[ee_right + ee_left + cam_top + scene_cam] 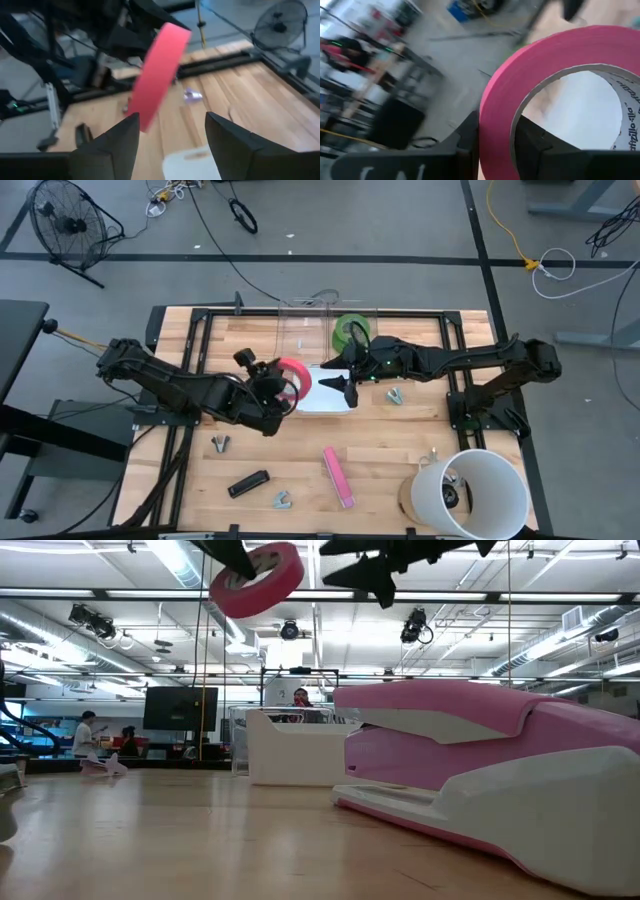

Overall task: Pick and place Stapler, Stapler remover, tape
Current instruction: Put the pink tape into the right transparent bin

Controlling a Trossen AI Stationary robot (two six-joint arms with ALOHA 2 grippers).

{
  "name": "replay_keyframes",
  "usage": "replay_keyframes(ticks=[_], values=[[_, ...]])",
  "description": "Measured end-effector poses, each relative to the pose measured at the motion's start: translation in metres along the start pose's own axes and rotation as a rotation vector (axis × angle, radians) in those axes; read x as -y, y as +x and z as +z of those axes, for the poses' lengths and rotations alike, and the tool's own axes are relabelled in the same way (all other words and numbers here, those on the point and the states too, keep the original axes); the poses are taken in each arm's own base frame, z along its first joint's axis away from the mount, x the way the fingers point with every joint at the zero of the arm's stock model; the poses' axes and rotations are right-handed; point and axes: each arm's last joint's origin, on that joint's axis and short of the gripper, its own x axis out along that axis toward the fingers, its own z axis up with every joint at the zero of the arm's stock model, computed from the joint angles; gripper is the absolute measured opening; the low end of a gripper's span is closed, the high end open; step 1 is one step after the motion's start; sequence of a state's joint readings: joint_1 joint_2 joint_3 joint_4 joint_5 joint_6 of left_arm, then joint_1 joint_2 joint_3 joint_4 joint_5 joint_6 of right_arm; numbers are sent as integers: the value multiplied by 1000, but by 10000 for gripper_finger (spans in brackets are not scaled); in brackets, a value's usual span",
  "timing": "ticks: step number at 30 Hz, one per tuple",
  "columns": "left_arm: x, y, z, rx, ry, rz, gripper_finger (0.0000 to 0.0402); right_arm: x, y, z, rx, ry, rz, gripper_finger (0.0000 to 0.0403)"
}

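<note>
Above the desk (pixel 380 470) middle, your left hand (pixel 283 388) is gripping the pink tape roll (pixel 293 379) aloft, your right hand (pixel 342 385) is hovering just beside it, fingers spread, holding nothing.

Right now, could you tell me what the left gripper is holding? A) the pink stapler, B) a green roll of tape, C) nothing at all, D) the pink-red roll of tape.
D: the left gripper is shut on the pink-red roll of tape, its fingers pinching the roll's band in the left wrist view, and the roll is lifted clear of the table in the low view.
</note>
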State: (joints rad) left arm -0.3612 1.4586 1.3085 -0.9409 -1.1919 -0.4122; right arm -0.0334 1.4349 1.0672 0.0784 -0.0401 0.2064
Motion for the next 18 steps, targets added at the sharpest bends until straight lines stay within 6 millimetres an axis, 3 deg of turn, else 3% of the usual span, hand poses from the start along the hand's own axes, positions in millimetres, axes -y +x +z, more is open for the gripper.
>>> replay_keyframes(ticks=[8, 18], values=[[-5, 4, 11, 91, -34, 191, 83, -3, -1, 14, 143, -18, 32, 224], [-8, 13, 26, 114, -79, 255, 83, -1, 3, 16, 202, -48, -18, 224]])
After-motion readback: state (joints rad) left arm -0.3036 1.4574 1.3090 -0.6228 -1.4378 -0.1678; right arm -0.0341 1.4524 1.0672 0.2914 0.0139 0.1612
